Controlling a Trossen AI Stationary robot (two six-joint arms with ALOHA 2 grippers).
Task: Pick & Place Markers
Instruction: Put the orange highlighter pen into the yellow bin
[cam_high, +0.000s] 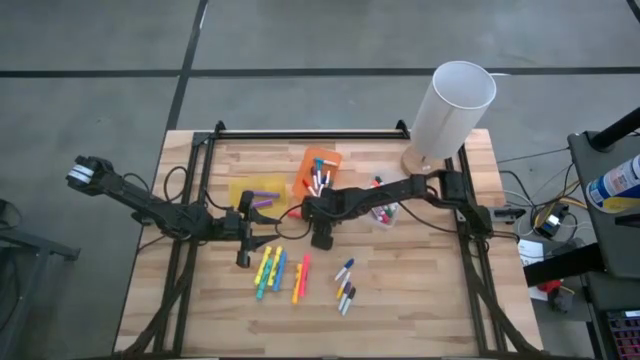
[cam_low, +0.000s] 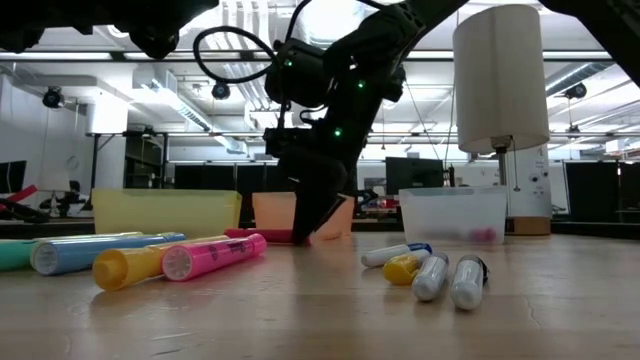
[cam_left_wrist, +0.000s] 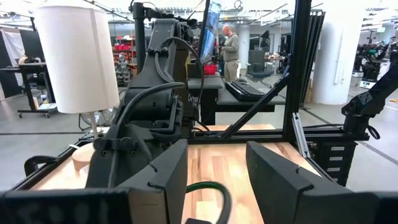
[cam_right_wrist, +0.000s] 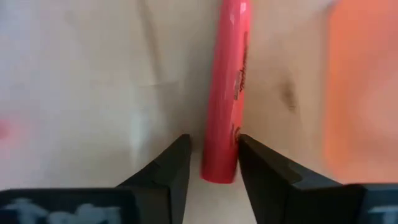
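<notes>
On table — three bins (cam_high: 322, 166)

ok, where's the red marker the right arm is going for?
Mid-table in the high view: the red marker lies on the wood at the right end effector, just on the near side of the orange bin.

- A large open robotics lab or workshop hall is surrounding the wooden table (cam_high: 420, 290), which is standing on a grey concrete floor (cam_high: 100, 40).
- Strip lights (cam_low: 590, 70) are glowing under an exposed industrial ceiling.
- Monitors (cam_low: 410, 172) and workbenches (cam_left_wrist: 245, 93) are filling the background.
- A person (cam_left_wrist: 231, 46) is standing at a distant bench.
</notes>
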